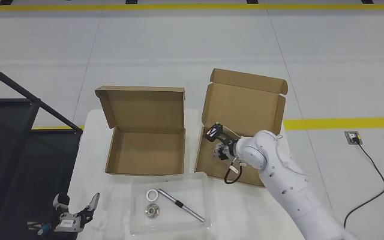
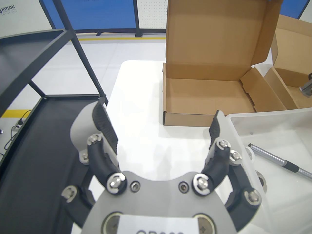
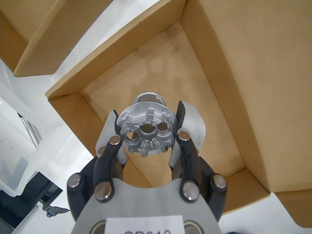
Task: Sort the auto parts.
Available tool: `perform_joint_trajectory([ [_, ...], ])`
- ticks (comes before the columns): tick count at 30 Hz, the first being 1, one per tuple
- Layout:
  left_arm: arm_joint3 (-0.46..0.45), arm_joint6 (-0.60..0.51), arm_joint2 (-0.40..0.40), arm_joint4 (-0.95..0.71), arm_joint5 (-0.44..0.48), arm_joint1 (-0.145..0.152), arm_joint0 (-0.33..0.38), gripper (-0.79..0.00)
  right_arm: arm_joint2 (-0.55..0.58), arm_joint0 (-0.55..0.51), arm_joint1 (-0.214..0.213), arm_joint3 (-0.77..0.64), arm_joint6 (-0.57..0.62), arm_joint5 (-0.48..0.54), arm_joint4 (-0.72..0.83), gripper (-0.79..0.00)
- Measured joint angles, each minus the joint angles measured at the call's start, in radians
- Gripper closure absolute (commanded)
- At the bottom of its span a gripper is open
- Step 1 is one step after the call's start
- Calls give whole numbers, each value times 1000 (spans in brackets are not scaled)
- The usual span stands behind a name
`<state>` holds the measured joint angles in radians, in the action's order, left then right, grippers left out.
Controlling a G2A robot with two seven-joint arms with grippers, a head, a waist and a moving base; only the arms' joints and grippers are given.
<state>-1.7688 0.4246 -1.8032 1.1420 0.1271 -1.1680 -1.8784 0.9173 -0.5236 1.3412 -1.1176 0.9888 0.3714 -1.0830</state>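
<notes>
While the right claw (image 3: pixel 148 113) hangs above the right-hand box (image 3: pixel 156 69), it's clamped across the rim of a silver ribbed hub (image 3: pixel 146 129), so I'd call this the drop-off step: one part carried over and not yet let go. The right wrist view gives the grip itself, pads on either side of the hub and bare cardboard floor beneath; I can't tell whether the hub touches that floor. From above, the arm covers much of that, but you get the wider layout: the left-hand box (image 1: pixel 144 150) just beside the right one, and the clear tray (image 1: pixel 192 189) in front of both, holding a white ring (image 1: pixel 152 195), a small flanged piece (image 1: pixel 153 210) and a long rod (image 1: pixel 182 206). Over at the desk (image 1: pixel 90 174) corner the left claw (image 1: pixel 77 204) sits spread wide with nothing in it, just beside the tray; its own camera looks into the left box and finds it bare. Next move, as I read it: lower gently, open over the floor, lift straight out clear of the box walls, then go for the tray.
</notes>
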Motion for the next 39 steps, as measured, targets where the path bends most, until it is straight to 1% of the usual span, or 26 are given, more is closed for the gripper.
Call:
perform_joint_trajectory([
  [3,0,0,0,0,0,0,0,-785,-27,22,12,40,-8,-30,-13,0],
  [12,0,0,0,0,0,0,0,-785,-69,60,38,145,-51,-58,-11,0],
  [17,0,0,0,0,0,0,0,-785,-87,79,51,201,-70,-43,-3,0],
  [18,0,0,0,0,0,0,0,-785,-90,82,53,210,-72,-40,-2,-34],
  [21,0,0,0,0,0,0,0,-785,-101,90,60,237,-75,-29,1,-277],
  [23,0,0,0,0,0,0,0,-785,-108,96,65,254,-76,-24,2,-385],
  [24,0,0,0,0,0,0,0,-785,-109,97,67,260,-80,-22,3,-456],
  [25,0,0,0,0,0,0,0,-785,-110,98,68,265,-85,-19,5,-468],
  [26,0,0,0,0,0,0,0,-785,-109,99,69,271,-91,-16,6,-517],
  [27,0,0,0,0,0,0,0,-785,-108,100,69,274,-95,-15,6,-588],
  [28,0,0,0,0,0,0,0,-785,-107,100,69,276,-100,-15,4,-763],
  [29,0,0,0,0,0,0,0,-785,-105,99,69,277,-103,-15,2,-785],
  [34,0,0,0,0,0,0,0,-785,-87,88,62,259,-120,-11,-5,-785],
  [37,0,0,0,0,0,0,0,-785,-62,66,48,200,-138,1,-16,-785],
  [39,0,0,0,0,0,0,0,-785,-36,34,34,115,-143,18,-28,-785],
])
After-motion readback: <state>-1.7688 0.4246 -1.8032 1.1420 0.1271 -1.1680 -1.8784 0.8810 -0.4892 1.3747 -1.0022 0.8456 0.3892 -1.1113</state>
